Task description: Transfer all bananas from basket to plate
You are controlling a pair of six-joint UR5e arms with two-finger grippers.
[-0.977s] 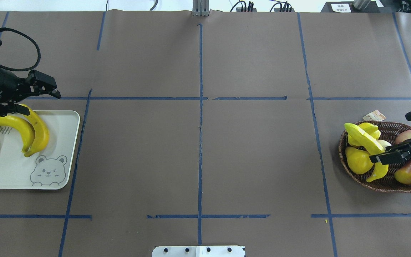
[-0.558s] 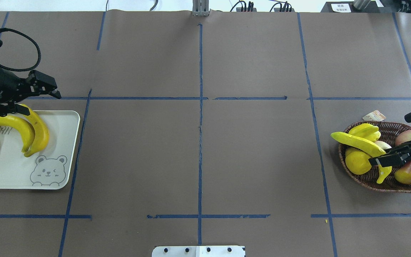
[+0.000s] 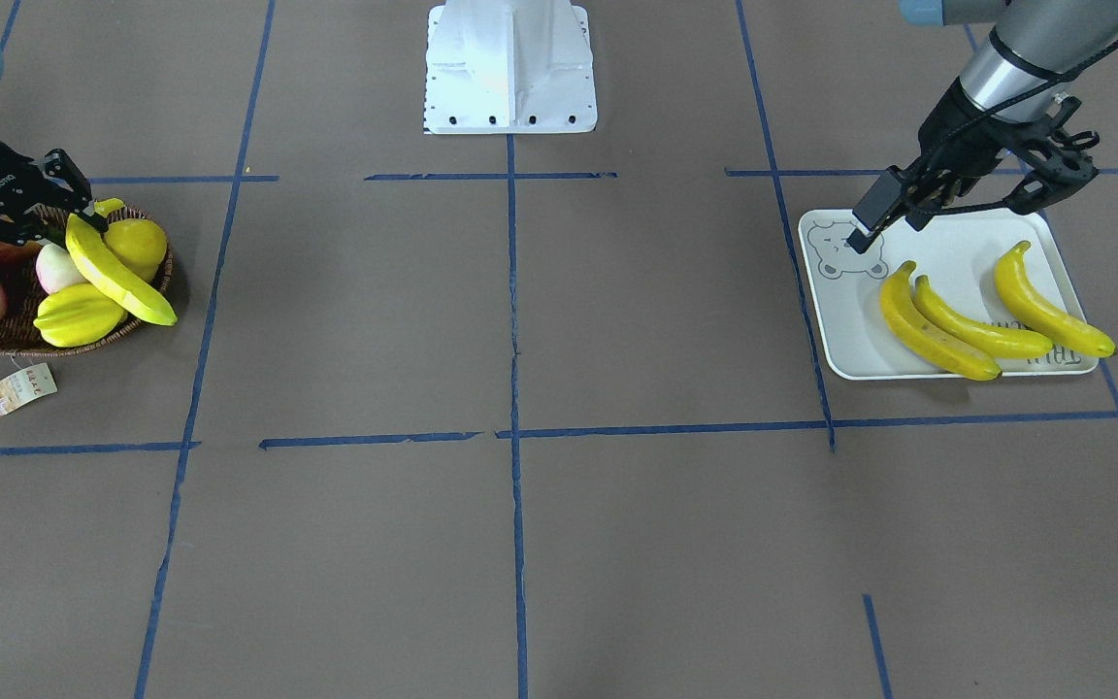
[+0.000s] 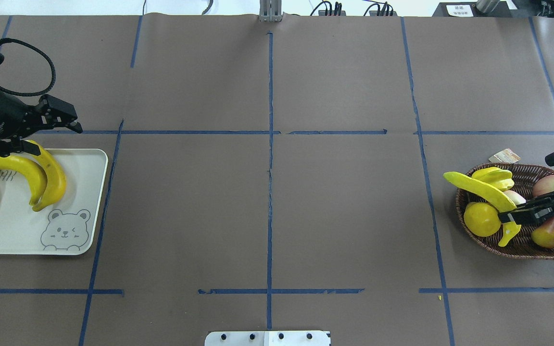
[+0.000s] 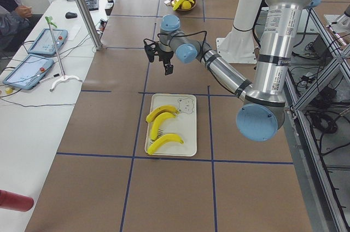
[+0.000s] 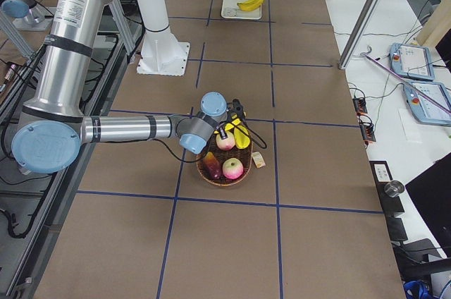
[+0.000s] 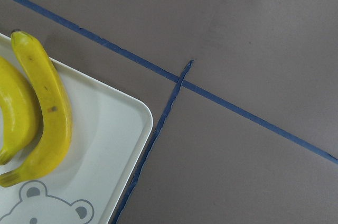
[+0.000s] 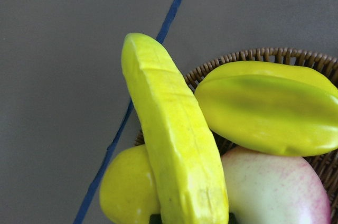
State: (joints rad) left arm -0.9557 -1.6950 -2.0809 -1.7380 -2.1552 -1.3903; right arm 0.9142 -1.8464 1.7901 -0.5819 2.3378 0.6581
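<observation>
**Item: fourth banana point(image 4: 479, 190).** Clamped around its middle in the right end effector point(image 4: 507, 216). It is tilted over the basket point(image 4: 522, 252), and its free tip reaches out past the rim.

**Placed:** three bananas point(image 3: 981, 330) lie on the plate point(image 4: 17, 230), close together at the far end of the bench point(image 4: 267, 202).

**Left end effector point(image 4: 58, 140):** fingers apart, empty, hanging over the plate's edge.

**Hazards (judged):**
- The glossy skin may pivot or slip between the fingers during the long carry.
- The stem end hangs close to the pear point(image 4: 481, 218) and the starfruit point(image 4: 496, 177), and could nudge either one out.
- The open space on the plate is mostly at the bear face point(image 4: 65, 230) end, so a careless drop could knock the placed bananas.
- The idle left end effector could obstruct delivery.

**Writing:**
- The plate lettering is partly covered by bananas and not fully legible.
- The print on the basket's paper tag point(image 4: 504, 155) is too small to read.
</observation>
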